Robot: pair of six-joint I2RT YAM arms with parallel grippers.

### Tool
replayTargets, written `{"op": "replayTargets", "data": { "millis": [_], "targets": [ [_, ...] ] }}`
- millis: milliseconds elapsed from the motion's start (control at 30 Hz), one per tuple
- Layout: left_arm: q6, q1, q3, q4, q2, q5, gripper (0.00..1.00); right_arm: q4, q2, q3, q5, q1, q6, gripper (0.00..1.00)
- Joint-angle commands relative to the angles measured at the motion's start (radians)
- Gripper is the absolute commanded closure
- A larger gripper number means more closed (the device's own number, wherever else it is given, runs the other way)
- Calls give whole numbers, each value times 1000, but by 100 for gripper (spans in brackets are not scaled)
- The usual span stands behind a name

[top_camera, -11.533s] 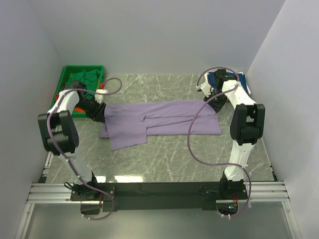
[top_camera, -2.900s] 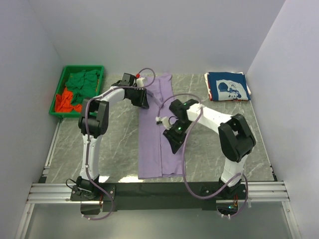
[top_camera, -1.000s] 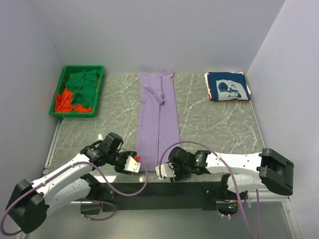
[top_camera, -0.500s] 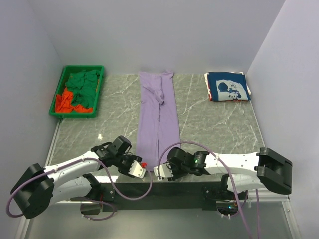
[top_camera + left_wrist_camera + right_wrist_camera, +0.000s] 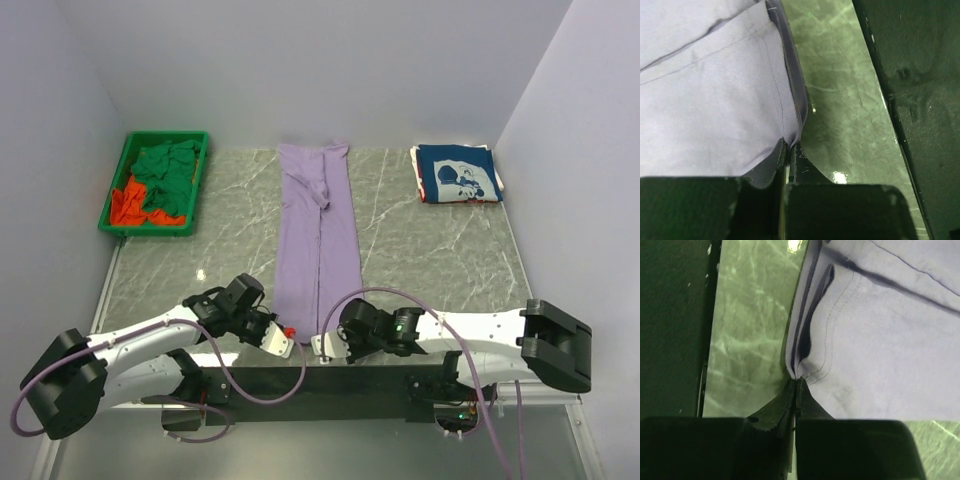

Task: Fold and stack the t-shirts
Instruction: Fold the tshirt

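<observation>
The lavender-purple t-shirt lies as a long narrow strip from the back of the table to its near edge. My left gripper is shut on the strip's near left corner; the left wrist view shows the jaws pinched on the hem of the lavender cloth. My right gripper is shut on the near hem right of it; the right wrist view shows the jaws closed on a fold of the cloth. The navy t-shirt with white print lies folded at the back right.
The green plastic bin at the back left holds the crumpled green t-shirt and the orange-red one. The black front rail runs just on the near side of both grippers. Grey walls close in the marble table on three sides.
Earlier the shirt lay sideways, then was turned lengthwise. In the last second both grippers closed in on the strip's near hem and shut on it; the shirt has barely moved.
</observation>
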Motion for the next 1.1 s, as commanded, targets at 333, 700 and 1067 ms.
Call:
{"op": "replayTargets", "data": {
  "millis": [333,700,1067],
  "targets": [
    [-99,26,62,97,-101,-28,99,-79,-170,30,38,-73,-113,100],
    [-27,152,141,246,24,-25,99,-71,-98,142,-77,-328,-369,100],
    [22,321,292,354,290,33,99,-50,161,362,-196,-561,-570,100]
  ]
}}
